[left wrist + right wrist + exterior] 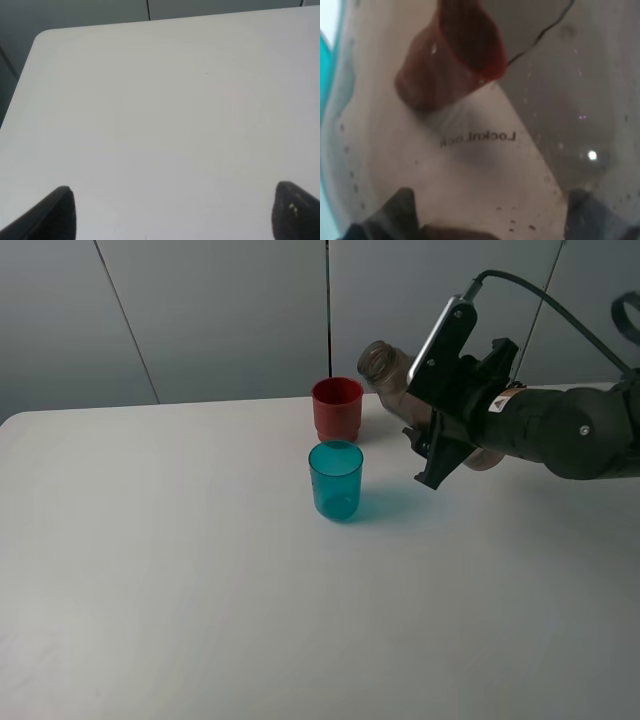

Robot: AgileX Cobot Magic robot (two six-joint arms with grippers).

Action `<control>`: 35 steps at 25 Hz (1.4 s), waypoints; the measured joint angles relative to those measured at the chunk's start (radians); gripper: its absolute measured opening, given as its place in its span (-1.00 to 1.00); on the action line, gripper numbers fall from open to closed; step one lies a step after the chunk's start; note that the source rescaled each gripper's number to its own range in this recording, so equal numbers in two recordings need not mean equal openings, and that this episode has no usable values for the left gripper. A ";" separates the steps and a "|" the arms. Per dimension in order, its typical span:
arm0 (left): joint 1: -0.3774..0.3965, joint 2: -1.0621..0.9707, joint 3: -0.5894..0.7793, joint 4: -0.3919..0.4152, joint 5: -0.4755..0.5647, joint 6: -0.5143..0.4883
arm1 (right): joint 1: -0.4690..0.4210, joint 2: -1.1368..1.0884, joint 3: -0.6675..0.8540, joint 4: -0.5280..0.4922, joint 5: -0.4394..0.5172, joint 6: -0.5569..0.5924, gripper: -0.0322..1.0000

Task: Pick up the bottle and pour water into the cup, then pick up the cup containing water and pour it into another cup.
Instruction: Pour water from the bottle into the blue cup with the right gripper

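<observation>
Right wrist close-up, right tool (495, 222) clamped on bottle (535, 100), lettering (480, 137) visible, left tool (172, 215) spread apart

Soft light; teal shadow beside the cup (335, 480); right wrist view blurred.

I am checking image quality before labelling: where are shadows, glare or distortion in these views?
Exterior high: sharp, even light; the small translucent teal plastic tumbler casts a tinted shadow rightwards. Right wrist: the smoky translucent plastic bottle fills the lens, warping the opaque red plastic cup; one glare spot. Left wrist: soft focus.
</observation>
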 joint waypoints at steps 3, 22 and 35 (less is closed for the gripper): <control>0.000 0.000 0.000 0.000 0.000 0.000 | 0.000 0.014 -0.033 0.003 0.005 -0.045 -0.88; 0.000 0.000 0.000 0.000 0.000 0.000 | 0.008 0.116 -0.109 0.208 -0.010 -0.666 -0.88; 0.000 0.000 0.000 0.000 0.000 0.000 | 0.008 0.189 -0.159 0.305 -0.132 -0.987 -0.88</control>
